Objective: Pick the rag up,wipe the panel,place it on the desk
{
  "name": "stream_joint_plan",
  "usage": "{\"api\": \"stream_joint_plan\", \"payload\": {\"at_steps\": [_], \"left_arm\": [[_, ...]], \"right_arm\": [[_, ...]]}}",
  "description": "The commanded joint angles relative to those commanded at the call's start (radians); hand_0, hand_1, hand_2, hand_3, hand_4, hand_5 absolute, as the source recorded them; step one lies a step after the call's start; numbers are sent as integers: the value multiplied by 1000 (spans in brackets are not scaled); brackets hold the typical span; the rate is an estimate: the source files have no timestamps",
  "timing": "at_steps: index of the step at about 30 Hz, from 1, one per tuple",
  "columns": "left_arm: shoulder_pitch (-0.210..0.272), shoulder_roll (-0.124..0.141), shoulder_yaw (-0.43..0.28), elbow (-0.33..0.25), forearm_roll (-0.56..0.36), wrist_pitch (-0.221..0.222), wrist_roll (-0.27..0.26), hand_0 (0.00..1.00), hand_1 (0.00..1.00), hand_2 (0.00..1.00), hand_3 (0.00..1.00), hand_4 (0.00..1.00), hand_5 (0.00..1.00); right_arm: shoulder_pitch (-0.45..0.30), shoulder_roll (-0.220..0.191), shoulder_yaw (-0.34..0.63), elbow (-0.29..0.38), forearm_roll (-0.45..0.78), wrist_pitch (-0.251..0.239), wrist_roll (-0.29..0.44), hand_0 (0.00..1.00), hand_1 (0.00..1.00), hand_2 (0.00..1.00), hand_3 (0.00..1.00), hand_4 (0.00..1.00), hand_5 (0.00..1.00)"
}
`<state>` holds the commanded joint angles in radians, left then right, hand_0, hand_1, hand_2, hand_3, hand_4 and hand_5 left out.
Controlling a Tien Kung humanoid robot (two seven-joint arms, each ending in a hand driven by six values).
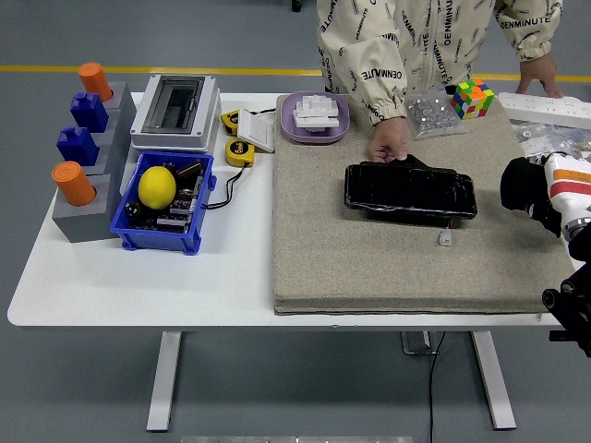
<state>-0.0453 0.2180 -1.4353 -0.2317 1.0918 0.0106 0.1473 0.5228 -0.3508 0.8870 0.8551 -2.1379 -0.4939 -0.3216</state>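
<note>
The glossy black panel point(411, 191) lies flat on the grey felt mat point(388, 263), right of centre. My right hand point(545, 196), white with orange stripes, is at the mat's right edge, clear of the panel. Its fingers are curled around the black rag point(523, 186), which bunches out to the left of the hand, just above the mat. A person at the far side rests one hand point(388, 148) on the panel's far left corner. My left arm is out of view.
A small white connector point(445, 238) lies in front of the panel. A Rubik's cube point(473, 98), a bag of parts point(431, 113) and a purple dish point(316, 117) stand at the mat's far edge. A blue bin point(164, 226) with a lemon, a grey box point(175, 111) and tape measures point(240, 150) are on the left.
</note>
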Motion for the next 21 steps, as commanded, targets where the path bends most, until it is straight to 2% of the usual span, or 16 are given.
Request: {"api": "stream_joint_plan", "payload": {"at_steps": [5,12,13,18,19,21], "left_arm": [[2,1,-4,1,3,1,0,604,636,637,562,631,448],[5,1,-6,2,3,1,0,604,636,637,562,631,448],[4,1,-7,2,4,1,0,604,636,637,562,630,448],[1,1,-5,1,3,1,0,604,636,637,562,630,448],[1,1,-6,1,4,1,0,603,636,637,562,630,448],[0,1,-6,1,4,1,0,603,636,637,562,630,448]], "right_arm": [[-6,4,36,12,-2,4,-3,309,416,450,470,931,45],[-32,3,114,64,92,59,-32,325,423,456,486,949,57],[-39,4,128,73,110,63,-36,340,436,477,497,911,146],[-58,7,178,101,192,87,-56,340,436,477,497,911,146],[-60,7,183,104,204,92,-58,379,448,494,503,829,280],[-64,5,195,114,232,100,-64,379,448,494,503,829,280]]}}
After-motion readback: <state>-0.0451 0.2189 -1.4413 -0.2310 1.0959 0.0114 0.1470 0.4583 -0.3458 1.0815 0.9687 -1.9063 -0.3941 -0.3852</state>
